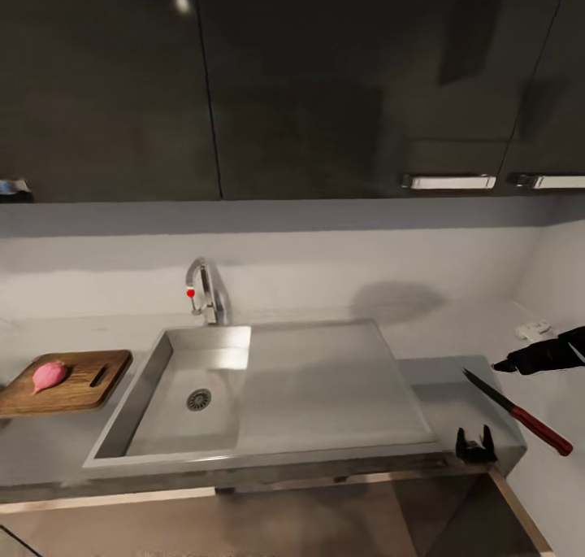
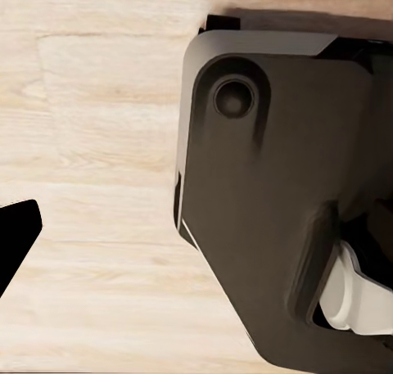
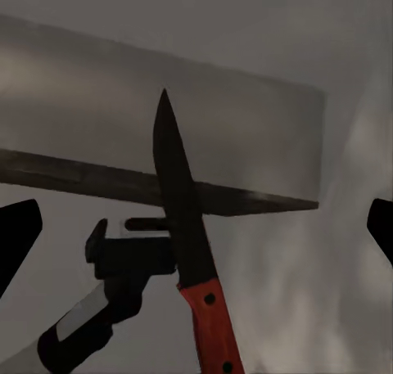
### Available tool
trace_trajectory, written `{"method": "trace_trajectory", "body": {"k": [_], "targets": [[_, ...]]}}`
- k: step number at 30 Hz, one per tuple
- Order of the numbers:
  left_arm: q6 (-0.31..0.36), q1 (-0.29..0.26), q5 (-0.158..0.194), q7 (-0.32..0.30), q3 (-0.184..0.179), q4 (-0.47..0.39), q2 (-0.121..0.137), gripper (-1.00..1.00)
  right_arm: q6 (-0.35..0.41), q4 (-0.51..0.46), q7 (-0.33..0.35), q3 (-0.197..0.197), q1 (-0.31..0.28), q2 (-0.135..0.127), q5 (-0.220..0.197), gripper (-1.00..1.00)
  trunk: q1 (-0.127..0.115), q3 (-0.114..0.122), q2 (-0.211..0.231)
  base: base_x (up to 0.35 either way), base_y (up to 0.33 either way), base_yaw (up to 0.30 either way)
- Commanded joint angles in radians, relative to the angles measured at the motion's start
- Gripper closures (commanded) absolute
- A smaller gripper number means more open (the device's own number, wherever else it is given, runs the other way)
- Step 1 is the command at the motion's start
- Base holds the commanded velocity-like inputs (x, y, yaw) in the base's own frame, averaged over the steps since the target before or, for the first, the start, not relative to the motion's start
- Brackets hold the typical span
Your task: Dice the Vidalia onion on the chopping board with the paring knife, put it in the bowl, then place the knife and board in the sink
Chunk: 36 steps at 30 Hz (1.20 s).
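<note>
Paring knife [image 1: 517,411], red-handled with a dark blade, hangs off the countertop's [image 1: 455,382] right end, tip pointing at the sink [image 1: 268,390]. Your right gripper [image 1: 505,366] sits just above it; whether it grips the knife, you cannot tell. Further left, the Vidalia onion [image 1: 48,375] rests on the chopping board [image 1: 81,388]. Your left gripper's fingertip [image 2: 16,231] shows over wooden floor [image 2: 90,145].

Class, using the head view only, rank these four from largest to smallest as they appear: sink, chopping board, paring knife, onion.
1. Sink, by far the largest.
2. Chopping board and paring knife: similar in length; the knife is much slimmer, but it looks nearer the camera, so their order is unsure.
3. Onion, smallest.
</note>
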Motion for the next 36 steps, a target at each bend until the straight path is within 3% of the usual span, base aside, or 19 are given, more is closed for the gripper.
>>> {"method": "trace_trajectory", "body": {"k": [1,16,22,36], "targets": [[0.002,-0.001,0.01,-0.001,-0.008,0.001,0.0,-1.0,0.009,-0.002,0.004,-0.009,0.0,-0.001,0.004,-1.0,0.001,-0.003,-0.002,0.0,-0.031,0.23],[-0.002,0.0,0.01,-0.001,-0.008,0.001,0.002,-1.0,0.032,0.002,0.01,-0.009,0.006,-0.005,0.004,-1.0,0.001,-0.005,-0.002,0.0,-0.086,0.032],[-0.002,0.0,0.01,-0.001,-0.008,0.001,0.002,-1.0,0.042,0.003,0.016,-0.008,0.054,-0.006,0.005,-1.0,0.001,-0.005,-0.002,0.0,-0.003,0.0],[-0.003,0.0,0.01,0.0,-0.007,0.001,0.004,-1.0,0.073,0.003,0.08,-0.008,0.078,-0.008,0.007,-1.0,0.001,-0.005,-0.002,0.0,0.0,0.0]]}}
